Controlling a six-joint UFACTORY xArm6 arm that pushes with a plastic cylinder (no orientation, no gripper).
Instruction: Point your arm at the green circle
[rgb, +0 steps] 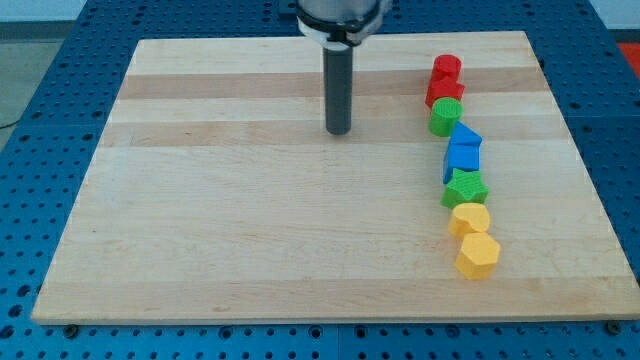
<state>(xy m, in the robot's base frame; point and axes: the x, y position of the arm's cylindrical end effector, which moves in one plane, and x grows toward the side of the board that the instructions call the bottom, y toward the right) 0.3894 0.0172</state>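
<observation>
Green circle (446, 116): round green block, view's right, upper part of a near-vertical column of blocks; touching the red block above it, blue one just below.
Camera view, tool: my tip (339, 131) rests on bare board, left of green circle, apart from it w/ clear wood between; touching no block. Plain rod, no jaws, so nothing to open or shut; holds nothing.
Column, top to bottom: red block (446, 68); 2nd red block (443, 92); green circle; blue block (465, 137), prob. triangular, edges hard to read; blue block below (462, 160), boxy; green star-ish block (465, 188); yellow block (470, 218), rounded; yellow hexagon-like block (478, 256).
Board (220, 230): pale wood, on blue perforated table (60, 40).
Why so placed: blocks packed edge to edge, so an approach from the open left side looks safest, less chance of nudging neighbours.
Task status (est.): tip roughly level w/ target, a bit lower in view; short move rightward should do. Not yet beside it.
Risk: overshoot would shove green circle out of column.
</observation>
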